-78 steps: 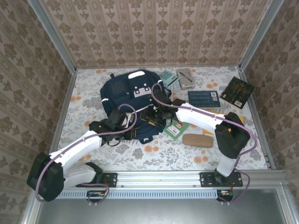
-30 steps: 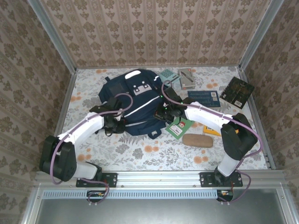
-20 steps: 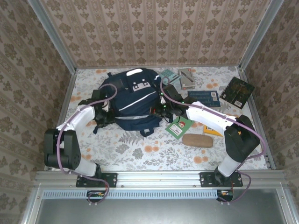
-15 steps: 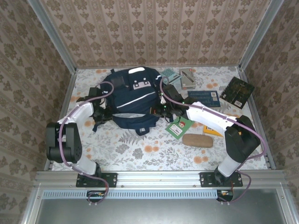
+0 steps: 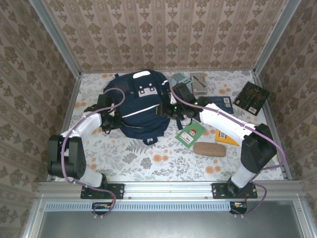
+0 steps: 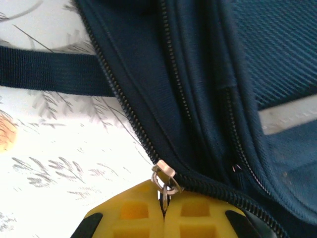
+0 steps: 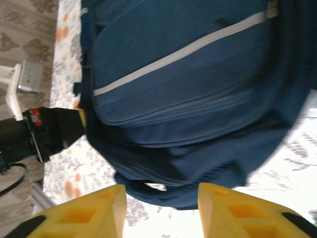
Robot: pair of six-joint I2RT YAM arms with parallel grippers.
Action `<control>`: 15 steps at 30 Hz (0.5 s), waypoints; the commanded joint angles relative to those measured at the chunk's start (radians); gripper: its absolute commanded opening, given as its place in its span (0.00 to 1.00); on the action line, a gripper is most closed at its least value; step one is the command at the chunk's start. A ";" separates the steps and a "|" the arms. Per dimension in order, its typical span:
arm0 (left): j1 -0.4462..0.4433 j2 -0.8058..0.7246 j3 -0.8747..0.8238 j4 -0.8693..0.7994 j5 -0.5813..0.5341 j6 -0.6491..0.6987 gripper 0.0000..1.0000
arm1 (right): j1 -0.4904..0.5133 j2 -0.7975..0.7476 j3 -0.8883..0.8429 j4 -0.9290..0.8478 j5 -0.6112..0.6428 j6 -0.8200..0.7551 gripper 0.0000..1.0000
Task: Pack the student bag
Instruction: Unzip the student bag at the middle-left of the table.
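A: Where is our student bag (image 5: 141,101)?
B: Flat on the table (image 5: 148,158), inside hidden. Our left claw (image 6: 164,196) pinches its zipper pull (image 6: 166,179); our right claw (image 7: 162,206) hangs spread, holding nothing.
A: Any change?
B: We had the right one shut a second ago; the bag sat in about the same place.

In the left wrist view the bag (image 6: 208,74) runs off the top and right edges. The yellow left fingers (image 6: 133,213) are cut by the bottom edge, with part of the zip pull (image 6: 167,186) tucked out of sight between them. In the right wrist view the right fingers (image 7: 84,213) are cut by the bottom edge and the bag's right side is blurry. From the top, the right arm (image 5: 218,116) covers part of a blue book (image 5: 225,101) and an orange thing (image 5: 224,138).
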 commanded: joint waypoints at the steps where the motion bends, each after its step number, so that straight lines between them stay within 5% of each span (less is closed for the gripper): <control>1: -0.056 -0.102 -0.039 0.014 0.054 -0.034 0.00 | 0.043 0.060 0.064 0.018 -0.080 -0.113 0.50; 15: -0.096 -0.162 -0.129 0.057 0.083 -0.049 0.00 | 0.099 0.390 0.276 0.133 -0.272 -0.452 0.40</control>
